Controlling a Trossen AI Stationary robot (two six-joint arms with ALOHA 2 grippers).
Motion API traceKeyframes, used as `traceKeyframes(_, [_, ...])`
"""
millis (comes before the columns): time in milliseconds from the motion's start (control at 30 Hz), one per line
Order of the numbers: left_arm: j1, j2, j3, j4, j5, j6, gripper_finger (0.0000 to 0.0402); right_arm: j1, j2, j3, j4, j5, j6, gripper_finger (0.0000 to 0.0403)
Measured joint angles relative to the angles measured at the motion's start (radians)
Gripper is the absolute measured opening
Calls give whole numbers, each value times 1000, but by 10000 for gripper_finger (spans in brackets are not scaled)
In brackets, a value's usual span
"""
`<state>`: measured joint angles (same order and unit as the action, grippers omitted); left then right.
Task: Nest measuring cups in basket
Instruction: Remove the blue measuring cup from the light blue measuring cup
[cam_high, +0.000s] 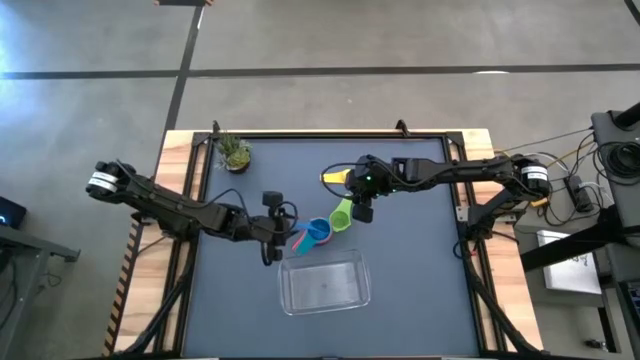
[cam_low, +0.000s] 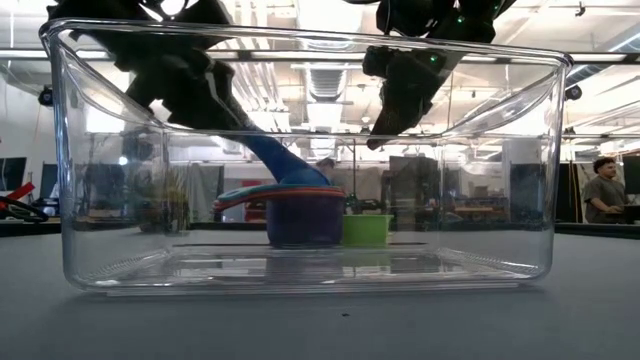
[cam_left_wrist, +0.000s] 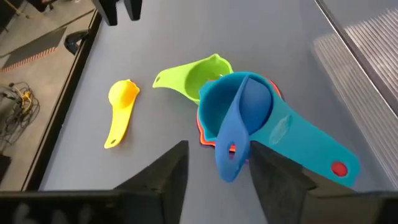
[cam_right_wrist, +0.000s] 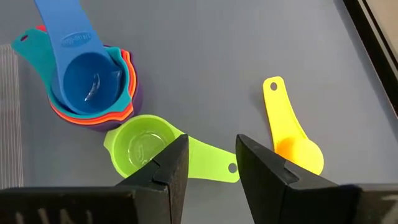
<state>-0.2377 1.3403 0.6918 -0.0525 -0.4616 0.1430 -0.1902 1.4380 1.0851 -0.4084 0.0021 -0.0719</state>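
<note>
A stack of nested cups (cam_high: 316, 234) stands on the dark table just beyond the clear basket (cam_high: 286, 290). From the bottom it is purple, red, orange and teal, with the blue cup (cam_left_wrist: 239, 102) on top. The blue cup's handle (cam_low: 265, 150) slants up toward my left gripper (cam_left_wrist: 217, 152). That gripper is open, with a finger on either side of the handle's free end. The green cup (cam_right_wrist: 140, 146) stands beside the stack. The yellow cup (cam_right_wrist: 289, 134) lies farther off. My right gripper (cam_right_wrist: 208, 155) is open and hangs high above the green cup's handle (cam_right_wrist: 211, 163). My left gripper comes slanting down from the table's left, its fingers lying along the blue cup's handle. The handle's free end (cam_left_wrist: 229, 163) lies close against one finger (cam_left_wrist: 256, 163). The other finger stands apart from it. I cannot tell whether the near finger touches it.
A small potted plant (cam_high: 235, 152) stands at the table's far left corner. The basket (cam_low: 100, 260) holds nothing and lies near the front edge. A person (cam_low: 603, 190) stands in the room beyond the table.
</note>
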Motion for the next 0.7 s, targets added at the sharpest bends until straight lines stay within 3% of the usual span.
traceKeyframes(267, [-3,0,0,-4,47,59,13,0,0,0,1,0,0,121])
traceKeyframes(367, [-6,-1,0,-1,19,59,5,0,0,0,1,0,0,117])
traceKeyframes(700, [-21,-159,0,-17,-238,89,1,0,0,0,0,-1,0,122])
